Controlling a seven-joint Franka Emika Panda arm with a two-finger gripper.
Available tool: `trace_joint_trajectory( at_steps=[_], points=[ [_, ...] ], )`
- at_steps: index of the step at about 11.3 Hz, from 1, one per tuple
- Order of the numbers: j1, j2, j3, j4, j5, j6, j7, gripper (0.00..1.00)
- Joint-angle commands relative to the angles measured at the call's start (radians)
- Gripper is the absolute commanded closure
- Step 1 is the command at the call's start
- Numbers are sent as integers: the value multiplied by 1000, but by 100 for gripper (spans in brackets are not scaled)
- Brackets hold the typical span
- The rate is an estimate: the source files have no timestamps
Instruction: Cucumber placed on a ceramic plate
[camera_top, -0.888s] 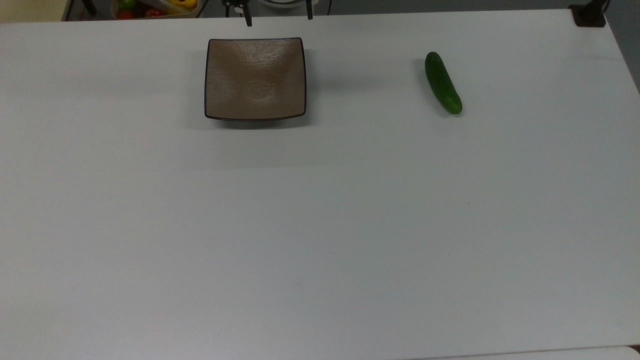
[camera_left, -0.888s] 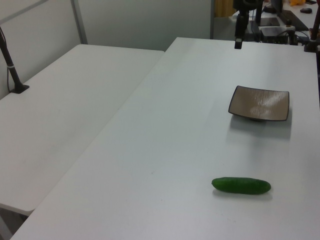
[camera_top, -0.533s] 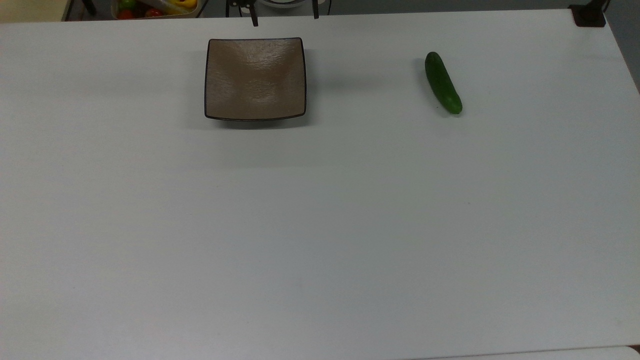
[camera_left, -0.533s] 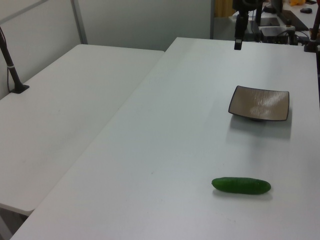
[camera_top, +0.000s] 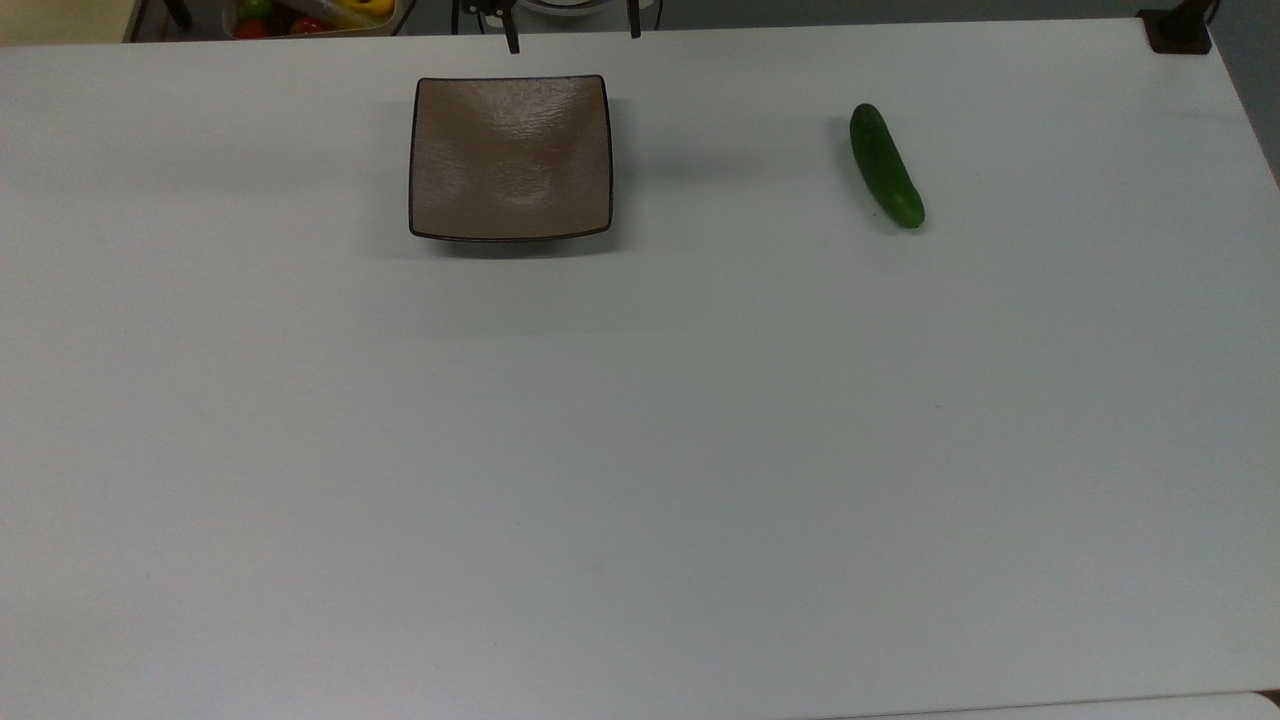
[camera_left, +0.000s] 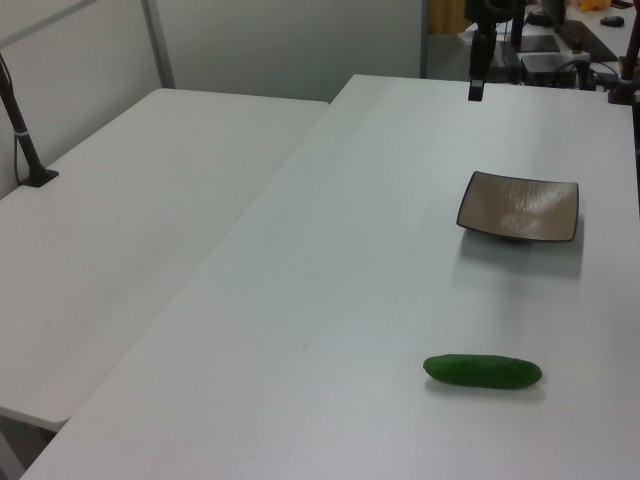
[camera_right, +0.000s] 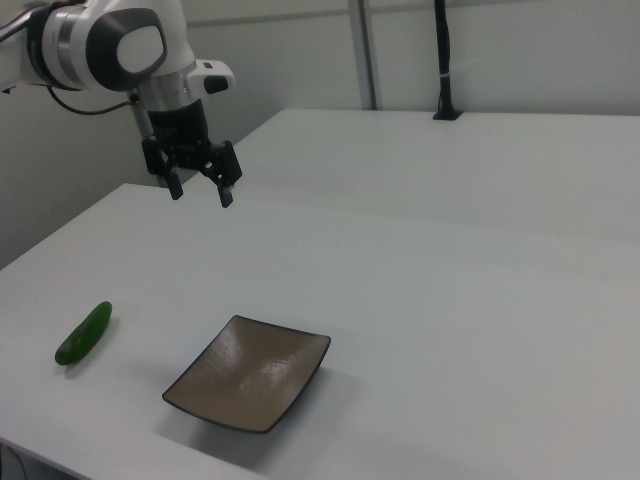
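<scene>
A dark green cucumber (camera_top: 886, 166) lies flat on the white table, far to the top view's right of the ceramic plate (camera_top: 511, 157). The plate is square and brown with a dark rim, and nothing is on it. In the right view the cucumber (camera_right: 84, 333) sits to the left of the plate (camera_right: 249, 372). My gripper (camera_right: 201, 193) hangs open in the air above the table, behind both, holding nothing. In the top view the gripper (camera_top: 575, 40) is at the table's far edge, just beyond the plate. The left view has the cucumber (camera_left: 482, 371) nearest and the plate (camera_left: 519, 206) farther back.
The white table (camera_top: 640, 450) stretches wide and bare toward the top view's bottom. A bin of coloured vegetables (camera_top: 310, 15) sits beyond the far edge. A black mount (camera_top: 1180, 30) stands at the far right corner. A second white table (camera_left: 130, 200) adjoins.
The gripper's fingers have shifted slightly toward the top view's right. The cucumber and the plate have stayed where they were.
</scene>
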Motion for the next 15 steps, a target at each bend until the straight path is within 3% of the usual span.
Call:
trace_joint_trajectory(
  at_steps=[1,5,8,12,15],
  points=[
    [7,4,14,-12,17,15,-11,0],
    [48,20,15,-12,20,12,-2,0],
    [151,21,17,-11,20,13,90,0],
    [214,41,130,-11,17,15,156,0],
    [310,101,147,-12,5,50,264,0]
  ],
)
